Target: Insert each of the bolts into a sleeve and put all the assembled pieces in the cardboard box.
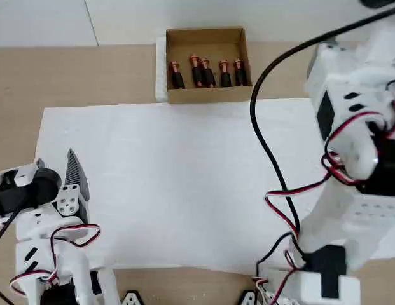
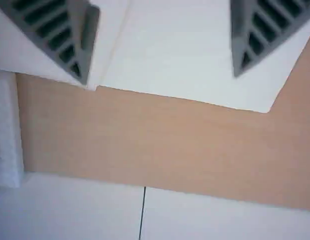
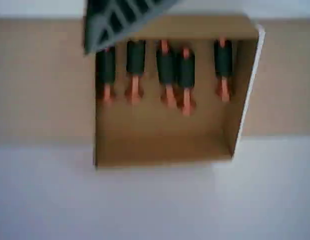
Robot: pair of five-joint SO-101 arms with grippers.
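The cardboard box [image 1: 206,95] stands at the table's far edge, beyond the white sheet. Inside it lie several assembled pieces [image 1: 198,73], copper bolts in black sleeves, side by side in a row. The right wrist view looks down into the box [image 3: 159,145] at the same row of pieces [image 3: 167,67], with part of my right gripper [image 3: 120,20] above it. My left gripper [image 1: 72,166] sits at the near left corner of the sheet. It is open [image 2: 160,77] with nothing between its grey ribbed fingers [image 2: 65,40].
A white sheet [image 1: 184,184] covers the middle of the wooden table [image 1: 76,76]. A strip of white foam [image 1: 161,70] lies against the box's left side. The right arm's white body and black cable [image 1: 264,140] stand over the right side.
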